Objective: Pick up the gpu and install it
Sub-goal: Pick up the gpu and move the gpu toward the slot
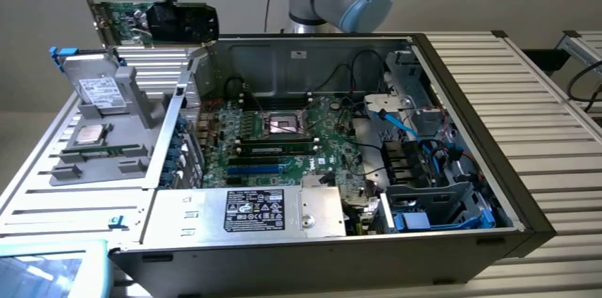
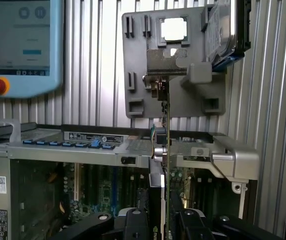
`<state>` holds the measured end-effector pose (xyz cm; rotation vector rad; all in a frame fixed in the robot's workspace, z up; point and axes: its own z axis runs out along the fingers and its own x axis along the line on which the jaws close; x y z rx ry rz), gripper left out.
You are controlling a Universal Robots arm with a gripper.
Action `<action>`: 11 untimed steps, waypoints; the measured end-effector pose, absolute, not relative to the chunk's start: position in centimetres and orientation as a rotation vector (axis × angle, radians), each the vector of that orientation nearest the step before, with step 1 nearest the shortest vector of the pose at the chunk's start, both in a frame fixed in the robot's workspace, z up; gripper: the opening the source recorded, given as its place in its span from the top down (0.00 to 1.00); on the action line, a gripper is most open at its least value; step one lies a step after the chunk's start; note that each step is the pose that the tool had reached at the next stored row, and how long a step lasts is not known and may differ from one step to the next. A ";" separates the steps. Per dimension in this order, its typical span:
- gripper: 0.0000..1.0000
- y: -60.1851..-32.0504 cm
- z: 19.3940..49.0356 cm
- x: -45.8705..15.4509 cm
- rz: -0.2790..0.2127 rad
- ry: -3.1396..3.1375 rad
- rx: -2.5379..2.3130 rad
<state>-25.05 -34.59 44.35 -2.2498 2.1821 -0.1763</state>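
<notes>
gpu (image 1: 179,23) over holder (image 1: 141,101), beside case (image 1: 311,263)

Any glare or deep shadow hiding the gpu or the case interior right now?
Exterior view: even light on the gpu and the motherboard; the screen in the corner glares white. Wrist view: the chip in the grey holder flares white, and the case interior lies in shadow.

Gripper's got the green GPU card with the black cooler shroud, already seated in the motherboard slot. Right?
Not seated: in the exterior view the gripper holds the green GPU card with the black cooler shroud in the air, outside the open black computer case.
</notes>
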 end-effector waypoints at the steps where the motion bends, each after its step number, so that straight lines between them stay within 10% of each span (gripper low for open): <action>1: 0.73 -34.6 44.3 -24.6 -0.176 2.182 -2.250; 11: 0.73 -34.6 44.4 -20.1 -0.171 2.184 -2.252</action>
